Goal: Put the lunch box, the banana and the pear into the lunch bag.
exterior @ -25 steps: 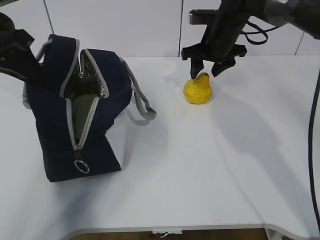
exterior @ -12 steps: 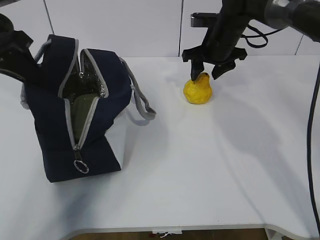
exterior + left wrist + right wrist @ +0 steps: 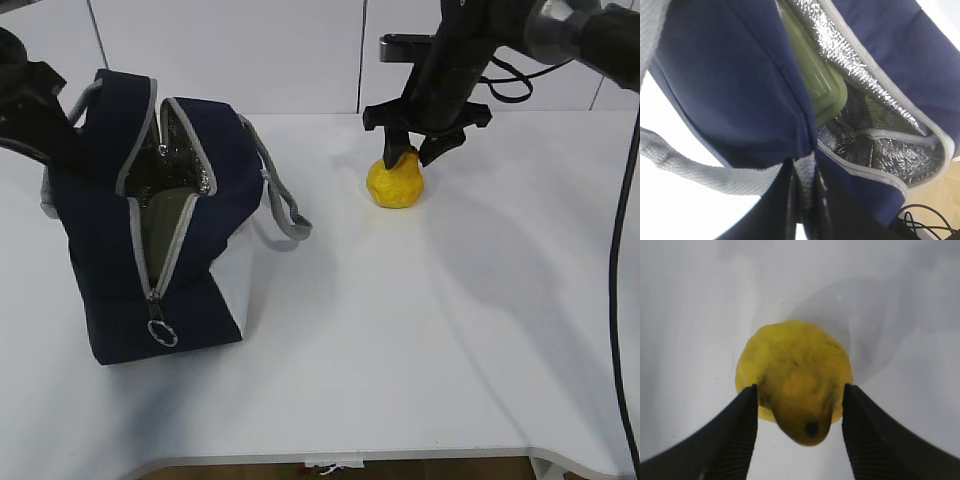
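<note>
On the white worktop [image 3: 400,330], you have the navy lunch bag [image 3: 110,250] standing at the left, the largest thing in view. Its grey zipper is undone, so the top gapes and shows silver lining. Inside it, the sage-green lid of the lunch box [image 3: 817,82] lies against the near wall. One grey handle [image 3: 285,205] droops over the bag's right side. The ring pull [image 3: 162,333] hangs at the low end of the zipper.

Your left pincer [image 3: 805,200] sits at the bag's rim on its left side. In the left wrist view its dark fingers are pressed together on the navy fabric and grey edging of the opening, pinching the bag's edge.

To the right of the bag and well apart from it, the yellow pear [image 3: 395,182] rests on the worktop near the back wall. Your right pincer [image 3: 411,152] hangs straight over it, partly spread, one finger [image 3: 737,435] at each flank of the fruit. In the right wrist view both tips sit right at the pear's skin, the stem end between them.
</note>
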Tool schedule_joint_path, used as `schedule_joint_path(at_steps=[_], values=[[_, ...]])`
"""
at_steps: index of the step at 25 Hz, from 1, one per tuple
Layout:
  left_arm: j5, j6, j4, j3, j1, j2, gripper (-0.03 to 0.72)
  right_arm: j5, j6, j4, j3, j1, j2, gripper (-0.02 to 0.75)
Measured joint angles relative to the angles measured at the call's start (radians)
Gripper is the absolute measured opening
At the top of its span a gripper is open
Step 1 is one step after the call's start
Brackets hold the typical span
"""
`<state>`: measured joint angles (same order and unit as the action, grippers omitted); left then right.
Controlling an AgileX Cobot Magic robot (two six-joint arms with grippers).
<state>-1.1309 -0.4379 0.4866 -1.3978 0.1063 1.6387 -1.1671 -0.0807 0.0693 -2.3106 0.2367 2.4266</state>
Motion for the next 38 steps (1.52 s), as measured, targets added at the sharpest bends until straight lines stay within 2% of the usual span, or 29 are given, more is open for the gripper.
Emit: schedule_joint_path(at_steps=[9,18,24,31,33,38], values=[[0.0,0.0,-0.011,0.0,0.0,0.0,0.017,-0.004,0.0,0.0,0.0,0.0,0.0,0.275],[0.019,0.0,-0.011,0.0,0.0,0.0,0.017,-0.076,0.0,0.036,-0.087,-0.002,-0.017,0.26],[0.026,0.0,-0.015,0.0,0.0,0.0,0.017,-0.084,0.0,0.205,-0.119,-0.002,-0.115,0.26],[0.028,0.0,-0.015,0.0,0.0,0.0,0.017,-0.087,0.104,0.572,-0.122,0.02,-0.188,0.259],[0.028,0.0,-0.005,0.0,0.0,0.0,0.017,-0.087,0.135,0.622,-0.124,0.043,-0.188,0.259],[0.028,0.0,0.06,0.0,0.0,0.0,0.017,-0.087,0.195,0.648,-0.124,0.095,-0.186,0.259]])
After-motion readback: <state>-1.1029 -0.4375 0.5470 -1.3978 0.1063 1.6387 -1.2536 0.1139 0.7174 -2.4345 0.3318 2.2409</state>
